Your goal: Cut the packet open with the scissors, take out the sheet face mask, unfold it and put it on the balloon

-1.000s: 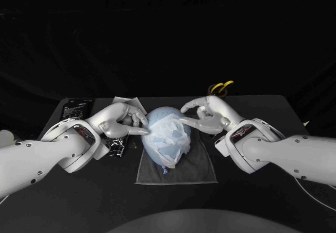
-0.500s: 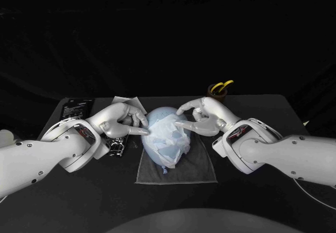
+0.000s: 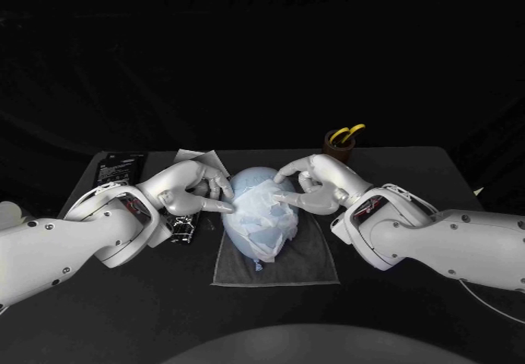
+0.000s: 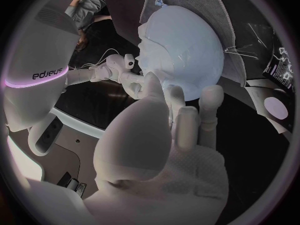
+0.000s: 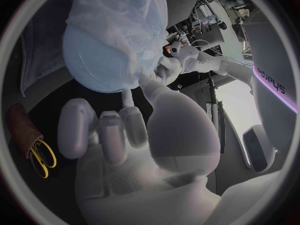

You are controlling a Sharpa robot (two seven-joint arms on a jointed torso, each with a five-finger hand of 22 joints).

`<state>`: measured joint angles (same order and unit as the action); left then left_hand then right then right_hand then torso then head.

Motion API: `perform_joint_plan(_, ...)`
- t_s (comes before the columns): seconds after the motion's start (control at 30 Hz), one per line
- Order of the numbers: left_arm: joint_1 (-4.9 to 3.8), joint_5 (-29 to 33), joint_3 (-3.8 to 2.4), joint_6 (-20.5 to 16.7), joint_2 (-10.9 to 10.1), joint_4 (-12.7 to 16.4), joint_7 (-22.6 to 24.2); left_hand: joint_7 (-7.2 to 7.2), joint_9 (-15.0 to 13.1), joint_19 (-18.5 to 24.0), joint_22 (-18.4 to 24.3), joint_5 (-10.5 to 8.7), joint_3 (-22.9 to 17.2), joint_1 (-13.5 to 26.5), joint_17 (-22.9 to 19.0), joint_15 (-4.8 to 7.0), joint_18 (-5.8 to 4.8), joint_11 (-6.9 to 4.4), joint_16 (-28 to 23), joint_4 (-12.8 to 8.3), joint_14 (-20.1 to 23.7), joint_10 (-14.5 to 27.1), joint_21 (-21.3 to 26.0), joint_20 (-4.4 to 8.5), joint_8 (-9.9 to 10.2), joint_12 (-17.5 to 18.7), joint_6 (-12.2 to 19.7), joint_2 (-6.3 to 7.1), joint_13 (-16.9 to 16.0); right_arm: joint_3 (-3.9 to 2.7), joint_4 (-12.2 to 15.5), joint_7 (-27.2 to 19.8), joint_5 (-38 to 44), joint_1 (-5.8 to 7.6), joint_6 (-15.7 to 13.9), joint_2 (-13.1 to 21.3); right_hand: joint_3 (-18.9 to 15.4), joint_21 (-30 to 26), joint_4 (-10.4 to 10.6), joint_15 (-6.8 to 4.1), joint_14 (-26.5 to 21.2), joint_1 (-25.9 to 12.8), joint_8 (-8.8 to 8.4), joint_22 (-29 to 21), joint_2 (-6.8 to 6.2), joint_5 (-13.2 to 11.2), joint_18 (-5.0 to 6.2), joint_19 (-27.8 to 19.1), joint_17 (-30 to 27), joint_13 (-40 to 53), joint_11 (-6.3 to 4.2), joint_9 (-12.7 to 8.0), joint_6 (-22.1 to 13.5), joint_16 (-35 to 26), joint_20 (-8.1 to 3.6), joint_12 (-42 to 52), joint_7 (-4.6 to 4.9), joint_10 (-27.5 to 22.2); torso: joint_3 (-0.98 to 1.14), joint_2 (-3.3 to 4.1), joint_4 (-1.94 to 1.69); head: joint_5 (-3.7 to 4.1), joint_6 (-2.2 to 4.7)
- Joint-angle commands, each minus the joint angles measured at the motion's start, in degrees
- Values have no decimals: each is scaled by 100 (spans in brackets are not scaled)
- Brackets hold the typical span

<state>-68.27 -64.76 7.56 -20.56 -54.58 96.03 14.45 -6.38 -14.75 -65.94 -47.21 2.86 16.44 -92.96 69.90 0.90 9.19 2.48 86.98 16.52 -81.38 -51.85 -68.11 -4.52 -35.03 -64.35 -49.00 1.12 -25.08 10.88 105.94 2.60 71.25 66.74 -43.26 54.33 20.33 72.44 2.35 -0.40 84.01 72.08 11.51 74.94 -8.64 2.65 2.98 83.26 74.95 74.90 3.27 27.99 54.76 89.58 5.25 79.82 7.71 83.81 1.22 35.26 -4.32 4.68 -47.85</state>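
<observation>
Right hand (image 3: 315,186), centre-right of the head view: thumb and index finger apart, their tips at the sheet face mask (image 3: 262,211), other fingers curled above it; the right wrist view shows the same gap between them. Left hand (image 3: 192,189), centre-left: fingertips (image 3: 222,204) a little apart and pressed against the left side of the balloon (image 3: 249,178). In the left wrist view they sit on the mask's crumpled edge; cannot tell whether they grip anything. The mask is between the two hands, draped crumpled over the top and right side of the balloon, not spread flat; the far end of the balloon is uncovered. The balloon lies on a grey cloth (image 3: 295,265) at the middle of the desk (image 3: 416,303), knot toward the near edge. Small dark shiny piece (image 3: 183,227) on the desk just below the left hand. Black packet (image 3: 118,167) flat at the left, well apart from the balloon. Yellow-handled scissors (image 3: 348,135) stand in a brown cup (image 3: 337,145) behind the right hand, apart from it.
</observation>
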Motion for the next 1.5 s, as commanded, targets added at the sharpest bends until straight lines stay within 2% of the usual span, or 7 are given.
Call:
perform_joint_plan(0.03,11,-156,0,100,25,11,-5,-20,9,8,9,-11,55,-4,-5,-2,-106,8,19,1,1,29,-12,-6,40,9,42,-3,-8,0,-2,197,489,-17,110,-20,41,75,-52,-50,599,106,57,1034,63,11,41,39,1505,933,-39,22,115,42,-7,79,-23,53,5,4,1,3,-7)
perform_joint_plan(0.3,12,-209,0,85,59,10,-21,-2,30,3,-15,-8,-9,-247,27,-2,-107,-3,17,-39,-9,29,-28,-15,57,19,-42,-194,-37,0,15,69,555,-30,-126,-28,388,457,-159,-227,599,503,322,1147,550,13,-31,201,1505,1200,-258,108,619,42,-143,525,-284,340,3,1,1,11,-11)
perform_joint_plan(0.43,12,-217,0,74,72,8,-12,39,46,-5,-34,-5,-100,-496,42,26,-106,-41,15,-64,-16,30,-42,0,59,53,-161,-350,-43,0,21,-40,526,-32,-239,-36,517,602,-199,-284,599,569,417,1190,659,14,-61,260,1505,1349,-307,170,659,42,-208,762,-325,480,4,-1,3,15,-16)
perform_joint_plan(0.6,13,-232,0,68,88,7,13,108,109,-21,-74,-3,-242,-857,69,88,-111,-109,10,-43,-27,8,-70,50,105,137,-400,-565,-37,0,29,-127,463,-34,-376,-45,585,667,-213,-296,599,563,471,1209,675,14,-75,286,1505,1402,-316,201,669,42,-229,847,-331,527,5,3,3,14,-31)
perform_joint_plan(0.87,13,-274,-1,46,121,9,60,131,196,-62,-162,0,-421,-1181,139,134,-126,-149,10,-22,-61,-51,-129,103,186,235,-668,-745,-34,-1,54,-214,348,-35,-579,-38,600,685,-219,-299,599,557,484,1214,667,14,-79,293,1505,1403,-318,208,666,42,-234,848,-332,528,6,1,4,10,-42)
perform_joint_plan(1.27,14,-191,-1,-74,136,29,148,111,230,-89,-224,2,-641,-1342,318,142,-136,-150,34,-1,-146,-352,-180,126,238,211,-708,-835,-280,-10,117,-538,60,-30,-1095,26,715,826,-273,-312,599,545,582,1254,639,14,-108,346,1505,1510,-330,258,683,42,-255,1018,-343,619,6,-2,5,0,-59)
perform_joint_plan(1.5,14,304,-11,-142,110,31,179,112,223,-113,-264,2,-684,-1342,370,142,-143,-148,43,-1,-171,-383,-205,128,233,212,-700,-840,-296,-25,8,-539,-8,5,-1092,15,725,825,-276,-313,599,540,593,1254,635,14,-108,346,1505,1510,-331,263,685,42,-256,1018,-345,619,2,-3,1,1,-62)
